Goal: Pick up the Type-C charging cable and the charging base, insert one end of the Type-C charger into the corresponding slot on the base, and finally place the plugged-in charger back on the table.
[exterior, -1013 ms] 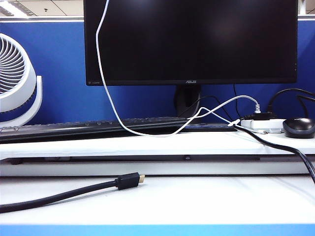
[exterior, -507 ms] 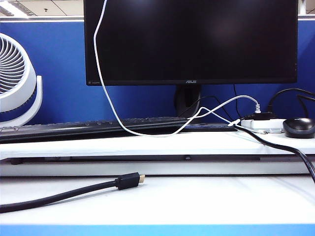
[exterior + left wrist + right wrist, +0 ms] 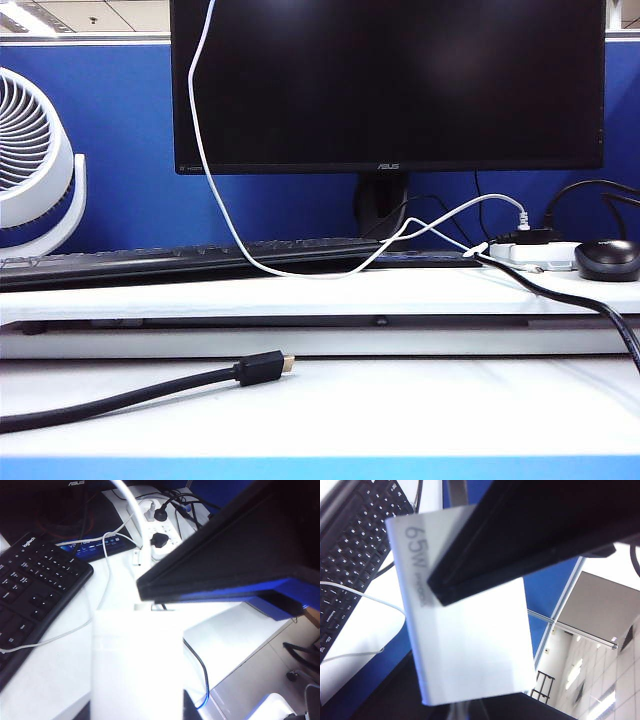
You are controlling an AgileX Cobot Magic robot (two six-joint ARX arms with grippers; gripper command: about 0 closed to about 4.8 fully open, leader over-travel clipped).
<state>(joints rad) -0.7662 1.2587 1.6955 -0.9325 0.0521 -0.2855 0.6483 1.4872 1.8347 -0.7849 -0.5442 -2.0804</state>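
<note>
L gripper (image 3: 162, 612): up in the air over the shelf, out of the exterior view. Jaws partway closed, clamped on the charging base (image 3: 135, 665). You've got the block right under the wrist cam, one black finger (image 3: 210, 555) just beyond its far end. Other finger's hidden.
Why held so: my read is the base is kept steady as the fixed half, so the plug has sth firm to push against.
R gripper (image 3: 437, 647): also up high, close to the L one. Its cam looks straight onto the base's "65W" face. Jaws nearly closed. What they pinch isn't visible.
Type-C charging cable (image 3: 215, 200): white cord climbs from the shelf board (image 3: 300, 295) past the monitor (image 3: 390, 80) and off the top of the exterior view. Far end runs to the power strip (image 3: 530, 253). Lifted that way, and with L busy, I'd say R has the plug end.
Plug/slot: can't tell if it's in; neither the connector nor the port shows.
Table (image 3: 400, 400): only the black cable (image 3: 120, 398) lies on the front part. Keyboard (image 3: 150, 260) sits on the shelf.
Stage: prob. aligning or inserting, w/ putting the pair down not yet done.
Watch: the cord's slack loop drapes by the keyboard, so it may snag when you lower.
</note>
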